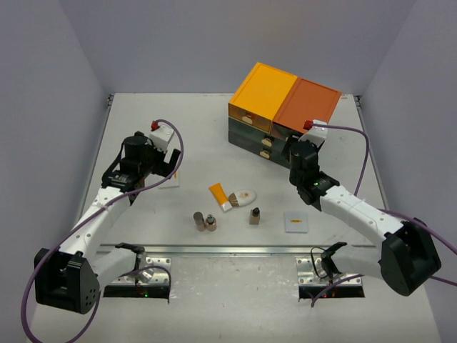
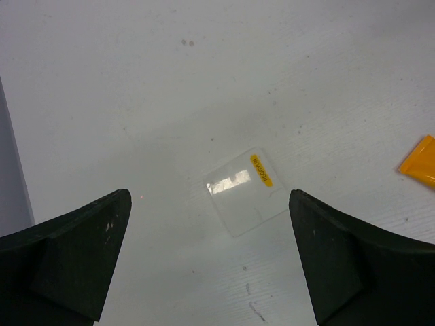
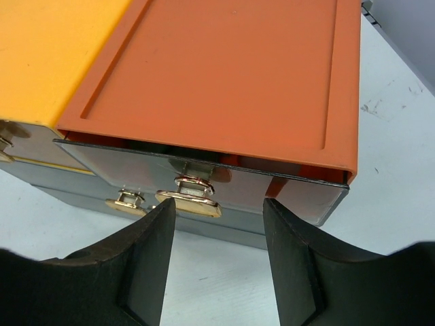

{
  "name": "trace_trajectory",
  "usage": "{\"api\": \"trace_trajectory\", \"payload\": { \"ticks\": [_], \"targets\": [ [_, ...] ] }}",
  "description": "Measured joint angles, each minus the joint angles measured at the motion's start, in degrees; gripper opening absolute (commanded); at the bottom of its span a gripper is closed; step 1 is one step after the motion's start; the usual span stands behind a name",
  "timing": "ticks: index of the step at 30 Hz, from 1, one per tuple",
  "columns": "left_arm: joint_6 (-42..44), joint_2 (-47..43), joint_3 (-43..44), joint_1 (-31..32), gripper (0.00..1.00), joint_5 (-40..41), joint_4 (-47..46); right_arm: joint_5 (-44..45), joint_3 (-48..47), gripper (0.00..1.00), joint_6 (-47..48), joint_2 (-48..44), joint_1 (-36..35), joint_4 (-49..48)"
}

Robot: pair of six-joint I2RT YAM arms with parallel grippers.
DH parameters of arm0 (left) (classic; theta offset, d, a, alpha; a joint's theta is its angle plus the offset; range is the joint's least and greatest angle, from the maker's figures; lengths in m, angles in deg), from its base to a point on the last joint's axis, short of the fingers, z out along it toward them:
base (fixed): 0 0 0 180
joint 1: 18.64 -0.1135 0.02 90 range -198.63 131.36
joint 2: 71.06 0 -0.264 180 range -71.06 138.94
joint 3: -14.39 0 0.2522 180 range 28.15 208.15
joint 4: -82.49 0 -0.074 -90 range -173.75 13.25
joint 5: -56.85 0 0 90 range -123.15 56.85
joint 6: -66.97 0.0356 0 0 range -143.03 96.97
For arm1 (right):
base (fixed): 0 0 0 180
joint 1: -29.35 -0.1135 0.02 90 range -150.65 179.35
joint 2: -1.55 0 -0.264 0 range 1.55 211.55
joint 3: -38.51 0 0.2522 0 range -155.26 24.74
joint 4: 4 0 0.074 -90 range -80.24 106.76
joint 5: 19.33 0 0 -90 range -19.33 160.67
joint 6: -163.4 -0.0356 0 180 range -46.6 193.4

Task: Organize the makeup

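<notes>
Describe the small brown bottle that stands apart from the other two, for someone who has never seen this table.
From the orange-topped drawer chest at the far right, come toward the near edge to the scatter mid-table. The bottle stands just nearer than the white oval piece, alone, while the other two bottles stand side by side further left.

Your left gripper (image 2: 209,195) hangs over the white table (image 2: 136,81) with its dark fingers (image 2: 75,251) spread wide, touching nothing. Between them lies the flat white square (image 2: 246,192), with a yellow label (image 2: 261,170) along one edge. The orange tube (image 2: 420,163) pokes in at the right, apart from the square.
</notes>
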Motion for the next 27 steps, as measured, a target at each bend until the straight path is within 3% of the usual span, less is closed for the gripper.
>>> {"api": "trace_trajectory", "payload": {
  "ticks": [20, 27],
  "targets": [
    [-0.01, 2.28, 3.65, 0.00, 0.98, -8.31, 1.52, 1.05, -0.10, 0.59, -0.91, 2.09, 0.74, -1.42],
    [-1.14, 4.97, 6.93, 0.01, 0.91, -14.33, 2.10, -5.03, -0.19, 0.72, -0.52, -2.01, 0.76, 1.44]
  ]
}}
